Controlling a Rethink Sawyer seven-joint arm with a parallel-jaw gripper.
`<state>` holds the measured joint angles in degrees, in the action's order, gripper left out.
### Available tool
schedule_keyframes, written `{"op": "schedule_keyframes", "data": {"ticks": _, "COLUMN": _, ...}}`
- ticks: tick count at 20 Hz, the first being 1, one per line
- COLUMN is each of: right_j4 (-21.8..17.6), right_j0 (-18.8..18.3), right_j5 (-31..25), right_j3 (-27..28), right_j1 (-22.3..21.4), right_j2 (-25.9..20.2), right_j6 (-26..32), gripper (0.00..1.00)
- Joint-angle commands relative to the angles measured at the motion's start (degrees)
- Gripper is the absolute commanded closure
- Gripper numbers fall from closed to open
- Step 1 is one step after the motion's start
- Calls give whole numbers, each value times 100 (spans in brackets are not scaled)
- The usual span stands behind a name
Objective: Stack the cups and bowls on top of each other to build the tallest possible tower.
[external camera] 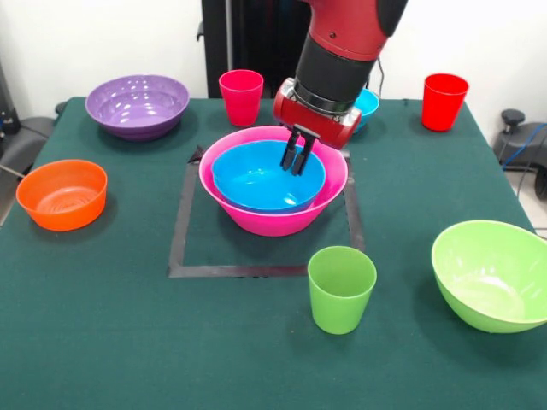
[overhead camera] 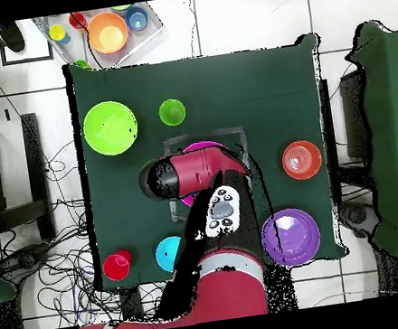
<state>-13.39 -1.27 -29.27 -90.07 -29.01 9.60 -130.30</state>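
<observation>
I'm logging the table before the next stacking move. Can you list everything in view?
Pink bowl: one, inside the tape square.
Blue bowl: one, nested in the pink bowl.
Second blue bowl: one, mostly hidden behind the arm.
Purple bowl: one, far left in front view.
Orange bowl: one, left edge.
Lime bowl: one, near right.
Cups: pink-red cup, red cup, green cup.
Tape square: one, dark.
Claw: one, black, over the blue bowl, fingers close together.

Before you in the front view: one bowl [external camera: 261,177] nested in a larger bowl [external camera: 224,202] inside the taped square [external camera: 178,253], a cup [external camera: 341,289] just in front, another bowl [external camera: 491,273] far right, two bowls [external camera: 61,194] left, two cups [external camera: 241,96] behind.
</observation>
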Motion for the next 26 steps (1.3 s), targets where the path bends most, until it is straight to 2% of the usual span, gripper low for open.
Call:
{"op": "schedule_keyframes", "data": {"ticks": 1, "right_j4": 258, "right_j0": 73, "right_j5": -94, "right_j3": -56, "right_j1": 141, "right_j2": -443, "right_j6": -551, "gripper": 100}}
{"op": "schedule_keyframes", "data": {"ticks": 17, "right_j4": 569, "right_j0": 284, "right_j5": -245, "right_j3": -227, "right_j1": 114, "right_j2": -399, "right_j6": -593, "gripper": 100}}
{"op": "schedule_keyframes", "data": {"ticks": 26, "right_j4": 368, "right_j0": -12, "right_j5": -102, "right_j3": -83, "right_j1": 218, "right_j2": -485, "right_j6": -96, "gripper": 100}}
